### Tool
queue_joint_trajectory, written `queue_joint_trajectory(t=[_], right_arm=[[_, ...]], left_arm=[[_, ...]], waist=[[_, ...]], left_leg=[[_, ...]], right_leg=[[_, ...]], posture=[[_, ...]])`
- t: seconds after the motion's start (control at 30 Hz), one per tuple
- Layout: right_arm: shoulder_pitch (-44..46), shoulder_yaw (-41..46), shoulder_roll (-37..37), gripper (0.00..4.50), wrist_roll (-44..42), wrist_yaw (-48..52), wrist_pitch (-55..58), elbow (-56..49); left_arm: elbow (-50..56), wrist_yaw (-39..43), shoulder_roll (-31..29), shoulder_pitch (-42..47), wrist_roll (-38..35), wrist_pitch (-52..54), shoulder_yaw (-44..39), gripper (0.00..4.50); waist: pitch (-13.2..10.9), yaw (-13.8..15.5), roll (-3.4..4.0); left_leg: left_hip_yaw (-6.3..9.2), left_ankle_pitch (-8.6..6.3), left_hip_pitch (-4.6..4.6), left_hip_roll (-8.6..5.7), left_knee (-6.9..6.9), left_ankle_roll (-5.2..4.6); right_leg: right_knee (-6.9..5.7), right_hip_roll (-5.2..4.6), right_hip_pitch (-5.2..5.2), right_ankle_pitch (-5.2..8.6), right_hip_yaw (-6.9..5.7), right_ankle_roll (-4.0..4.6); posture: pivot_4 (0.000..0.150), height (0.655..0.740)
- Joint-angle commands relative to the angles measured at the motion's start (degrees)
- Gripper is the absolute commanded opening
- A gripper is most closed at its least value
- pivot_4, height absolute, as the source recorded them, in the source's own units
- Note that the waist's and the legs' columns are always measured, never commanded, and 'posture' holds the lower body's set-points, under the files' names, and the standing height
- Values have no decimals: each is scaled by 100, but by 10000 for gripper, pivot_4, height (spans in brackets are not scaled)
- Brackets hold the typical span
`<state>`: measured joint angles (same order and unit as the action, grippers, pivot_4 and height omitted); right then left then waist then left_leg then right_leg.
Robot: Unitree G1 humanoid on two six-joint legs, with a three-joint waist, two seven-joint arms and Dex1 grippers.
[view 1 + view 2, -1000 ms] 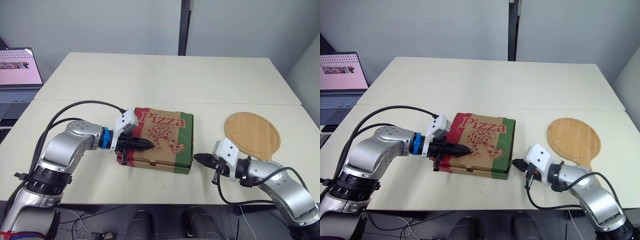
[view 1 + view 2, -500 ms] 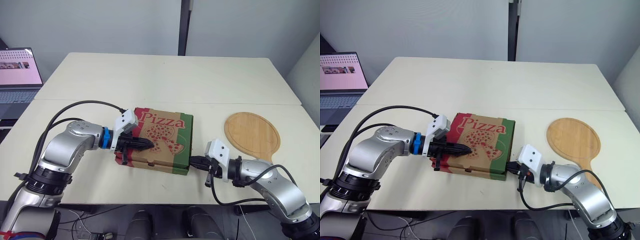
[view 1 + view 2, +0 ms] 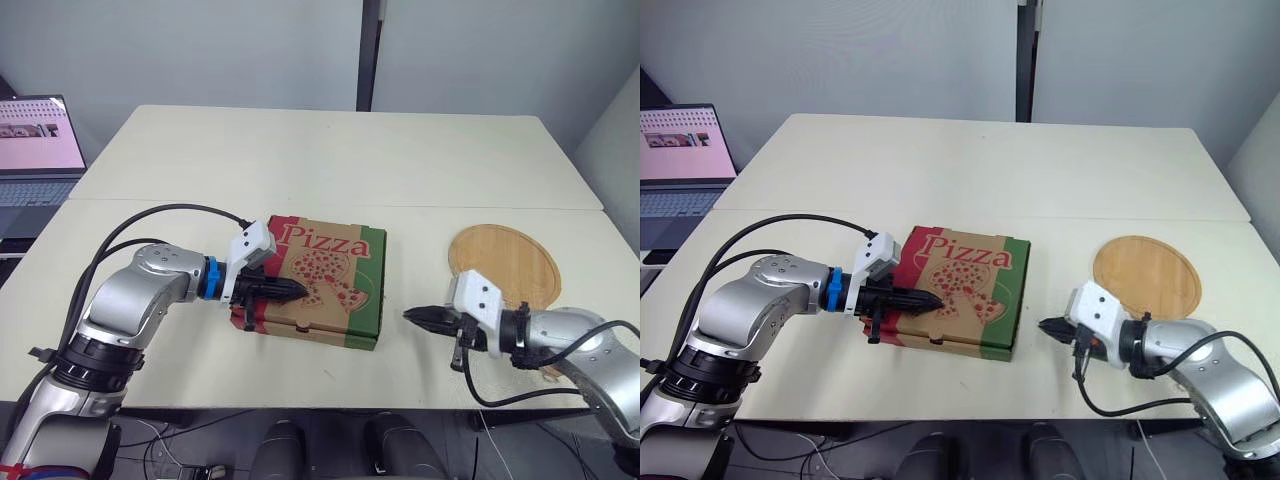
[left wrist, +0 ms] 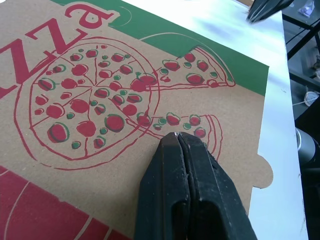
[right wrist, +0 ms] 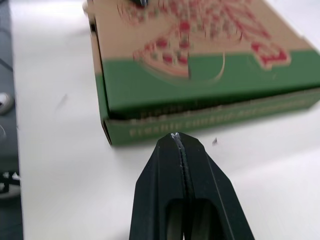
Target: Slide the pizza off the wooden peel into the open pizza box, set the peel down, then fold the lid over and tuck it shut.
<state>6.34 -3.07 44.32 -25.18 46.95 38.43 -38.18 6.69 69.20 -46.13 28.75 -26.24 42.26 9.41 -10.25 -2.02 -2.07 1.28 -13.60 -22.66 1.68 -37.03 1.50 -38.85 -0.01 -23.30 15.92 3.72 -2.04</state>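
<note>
The pizza box [image 3: 318, 283] lies closed in the middle of the table, its lid printed with a pizza drawing. My left gripper [image 3: 298, 289] is shut and rests its tip on the lid [image 4: 125, 125], near the middle, toward the front. My right gripper [image 3: 410, 315] is shut and empty, hovering a short way to the right of the box's green side [image 5: 200, 95], apart from it. The round wooden peel [image 3: 505, 265] lies flat on the table at the right, behind my right forearm.
An open laptop [image 3: 35, 150] stands on a separate surface at the far left. The table's far half [image 3: 330, 150] is bare, with a seam running across it. The near table edge runs close below both grippers.
My right gripper has pulled back to the right, away from the box's right side that it was touching half a second ago. The left gripper stays on the lid.
</note>
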Motion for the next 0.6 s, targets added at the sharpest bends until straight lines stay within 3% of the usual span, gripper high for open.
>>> queue_joint_trajectory(t=[0.03,0.23,0.37,0.6], right_arm=[[282,-364,-259,250,-9,-141,-25,-194],[604,-1324,-591,250,623,-168,-401,240],[647,-1544,-613,250,809,-73,-572,341],[764,-1591,-658,250,893,38,-685,451]], left_arm=[[122,-16,-68,-34,-14,12,-88,0],[185,11,-189,-65,-169,-24,-413,0],[-117,310,-670,-6,-193,-279,-876,0],[-1595,950,-1731,200,894,-2045,-726,0]], waist=[[0,1,0],[0,10,0],[-1,0,-1],[-1,8,0]], left_leg=[[0,0,0,-1,0,0],[0,0,-4,-2,-1,0],[1,0,-6,1,-1,0],[-1,0,-5,1,3,0]], right_leg=[[0,0,0,0,0,0],[2,-1,-2,0,-1,0],[1,-1,-7,0,-3,1],[-1,-1,-10,5,-7,9]], posture=[[1500,7344],[1500,7344],[1500,7344],[1500,7344]])
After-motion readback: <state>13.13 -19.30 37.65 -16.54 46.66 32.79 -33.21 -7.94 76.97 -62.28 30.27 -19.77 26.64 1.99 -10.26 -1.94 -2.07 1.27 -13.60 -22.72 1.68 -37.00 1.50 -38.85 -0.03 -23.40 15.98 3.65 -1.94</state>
